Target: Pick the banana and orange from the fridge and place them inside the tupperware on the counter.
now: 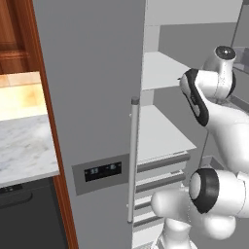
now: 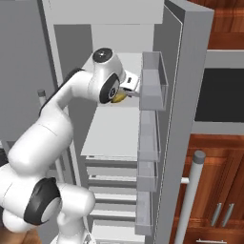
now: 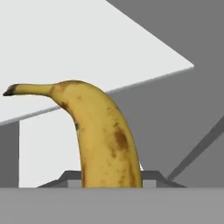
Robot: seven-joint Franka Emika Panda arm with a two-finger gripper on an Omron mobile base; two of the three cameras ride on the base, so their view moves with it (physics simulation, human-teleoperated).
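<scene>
The fridge (image 2: 190,71) fills the centre of the right base view, door swung open at right, white shelves (image 2: 114,131) behind. The counter (image 1: 24,146) lies at the left base view's left edge. At upper centre the gripper (image 2: 125,93) pinches the banana (image 3: 103,135), raised above a shelf

Arm raised — pincer (image 2: 125,95) clamped

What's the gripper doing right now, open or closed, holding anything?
Gripper: closed on the banana, inside the fridge.
</scene>
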